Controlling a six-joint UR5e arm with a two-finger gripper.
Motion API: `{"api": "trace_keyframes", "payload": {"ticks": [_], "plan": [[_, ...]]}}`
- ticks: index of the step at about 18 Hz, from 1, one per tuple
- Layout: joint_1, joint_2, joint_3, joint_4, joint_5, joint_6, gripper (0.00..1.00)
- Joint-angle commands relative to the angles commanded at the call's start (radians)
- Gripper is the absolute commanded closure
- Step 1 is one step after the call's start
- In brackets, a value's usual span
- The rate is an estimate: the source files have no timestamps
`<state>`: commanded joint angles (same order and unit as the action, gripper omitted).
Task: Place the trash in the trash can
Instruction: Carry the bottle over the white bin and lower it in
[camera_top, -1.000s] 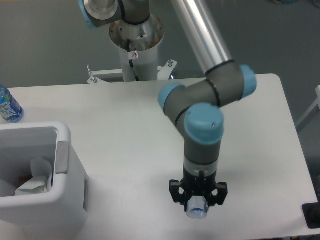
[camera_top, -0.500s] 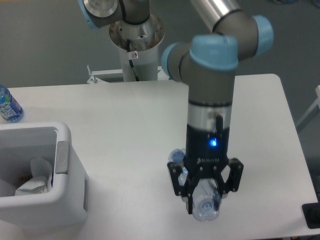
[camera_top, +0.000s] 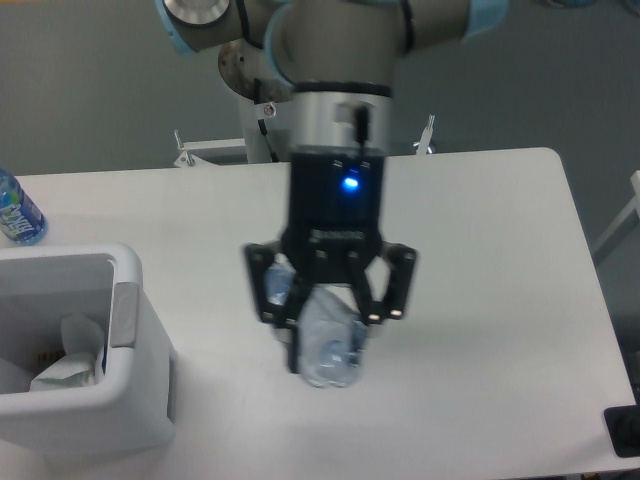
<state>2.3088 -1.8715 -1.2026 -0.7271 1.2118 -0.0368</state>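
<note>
Hand (camera_top: 330, 335) grips clear bottle (camera_top: 328, 350) above table (camera_top: 500, 300).

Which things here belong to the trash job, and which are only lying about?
Job:
- clear bottle, held in the tool
- napkin, already inside the bin
- white bin

Lying about:
- blue-label bottle, at the table's left edge
</note>
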Motion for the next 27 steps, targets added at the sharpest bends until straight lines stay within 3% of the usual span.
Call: {"api": "trace_keyframes", "payload": {"ticks": [6, 10, 25, 27], "plan": [[-0.133, 0.009, -0.002, 0.0, 0.002, 0.012, 0.51], [-0.184, 0.005, 0.005, 0.002, 0.003, 0.02, 0.51], [-0.279, -0.107, 0.011, 0.002, 0.003, 0.094, 0.5], [-0.282, -0.115, 0.005, 0.002, 0.003, 0.095, 0.43]]}}
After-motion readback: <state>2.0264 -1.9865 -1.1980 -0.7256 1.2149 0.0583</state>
